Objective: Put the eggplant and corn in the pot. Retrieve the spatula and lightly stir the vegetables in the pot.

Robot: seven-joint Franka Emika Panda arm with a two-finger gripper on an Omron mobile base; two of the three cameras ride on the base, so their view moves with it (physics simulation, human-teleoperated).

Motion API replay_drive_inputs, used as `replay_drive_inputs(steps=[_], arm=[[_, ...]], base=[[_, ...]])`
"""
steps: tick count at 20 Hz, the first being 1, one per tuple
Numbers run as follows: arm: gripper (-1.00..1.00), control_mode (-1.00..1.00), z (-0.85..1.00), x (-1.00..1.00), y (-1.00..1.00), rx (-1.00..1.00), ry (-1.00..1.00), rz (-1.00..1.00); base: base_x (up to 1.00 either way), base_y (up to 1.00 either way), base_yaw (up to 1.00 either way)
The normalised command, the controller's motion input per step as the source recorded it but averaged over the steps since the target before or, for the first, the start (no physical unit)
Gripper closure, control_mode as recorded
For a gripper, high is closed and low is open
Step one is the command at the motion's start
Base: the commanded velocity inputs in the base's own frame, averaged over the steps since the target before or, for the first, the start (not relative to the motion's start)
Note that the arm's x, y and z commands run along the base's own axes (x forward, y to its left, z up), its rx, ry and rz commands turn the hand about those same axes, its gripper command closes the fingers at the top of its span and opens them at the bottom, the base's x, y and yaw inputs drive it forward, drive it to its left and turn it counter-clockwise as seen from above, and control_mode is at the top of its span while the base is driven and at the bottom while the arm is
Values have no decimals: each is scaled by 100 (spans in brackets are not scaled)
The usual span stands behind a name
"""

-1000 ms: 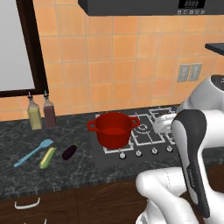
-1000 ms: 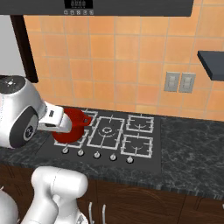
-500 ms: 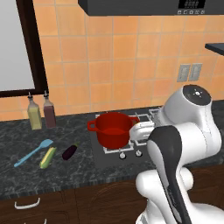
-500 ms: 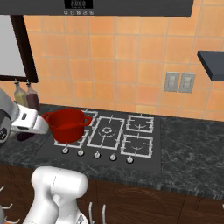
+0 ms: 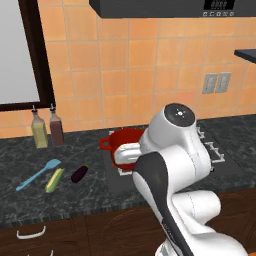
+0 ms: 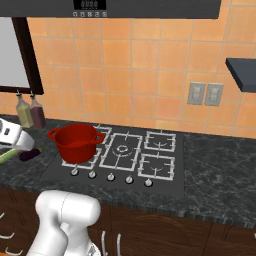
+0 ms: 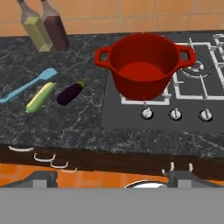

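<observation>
The claw (image 7: 112, 175) was spread wide, grasping nothing. On the desk (image 7: 78, 122), eggplant (image 7: 70, 94), corn (image 7: 40, 97) and spatula (image 7: 27, 85) lay at the pot's (image 7: 144, 70) 9 o'clock.

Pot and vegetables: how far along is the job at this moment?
Nothing is done yet. The pot on the stove is empty; the eggplant, corn and spatula lie on the counter to its left. The claw is open, holding nothing. Both vegetables, then stirring, remain.
</observation>
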Motion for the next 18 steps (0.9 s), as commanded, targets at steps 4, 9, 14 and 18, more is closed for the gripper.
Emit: replay_drive_inputs(steps=[4,9,14,18], arm=[[-100,-100,-25,32,97,3,0,0],[-100,-100,-29,36,64,9,0,0],[-100,-100,-46,35,64,8,0,0],[-100,-100,-32,40,50,2,2,0]], base=[[0,0,0],[0,0,0],[0,0,0],[0,0,0]])
